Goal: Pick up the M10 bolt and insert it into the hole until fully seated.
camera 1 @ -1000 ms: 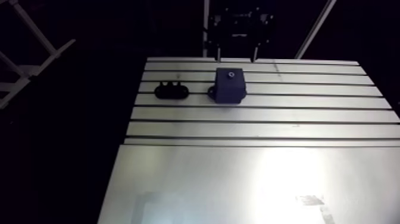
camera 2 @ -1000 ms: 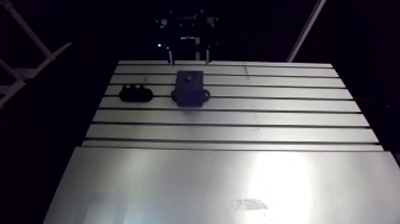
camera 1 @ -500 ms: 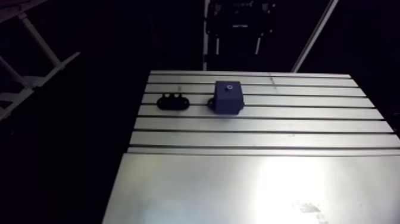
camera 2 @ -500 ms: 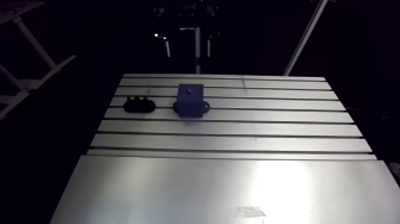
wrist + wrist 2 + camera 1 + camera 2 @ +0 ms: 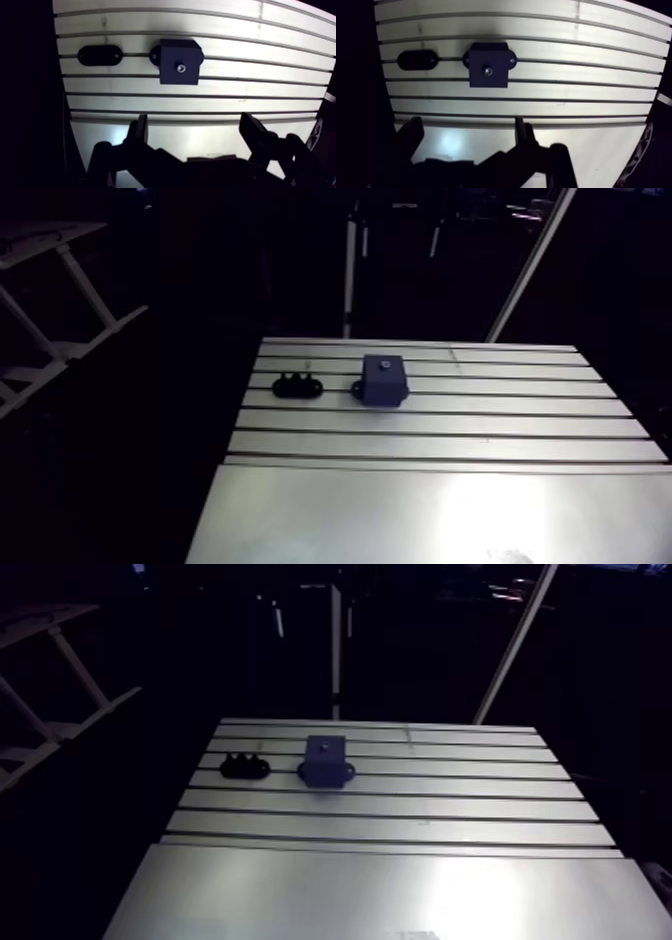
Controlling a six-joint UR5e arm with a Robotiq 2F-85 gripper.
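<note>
M10 bolt: cannot tell for sure; maybe the tiny shiny dot [image 5: 181, 67] on the dark blue square block [image 5: 172, 52].
Gripper [image 5: 195, 118]: black, two fingers wide apart, holding nothing.
Silver slotted metal table [image 5: 200, 103]: under it.
Block: ahead, well apart.
Black oval holder [image 5: 99, 55]: just beside the block.
Risk: grabbing the wrong spot, because the bolt is small and hard to see.

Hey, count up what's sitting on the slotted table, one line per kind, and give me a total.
Dark blue block: 1
Black oval holder: 1
Small metal piece set in the block's top, likely the bolt: 1
Total: 3
</note>
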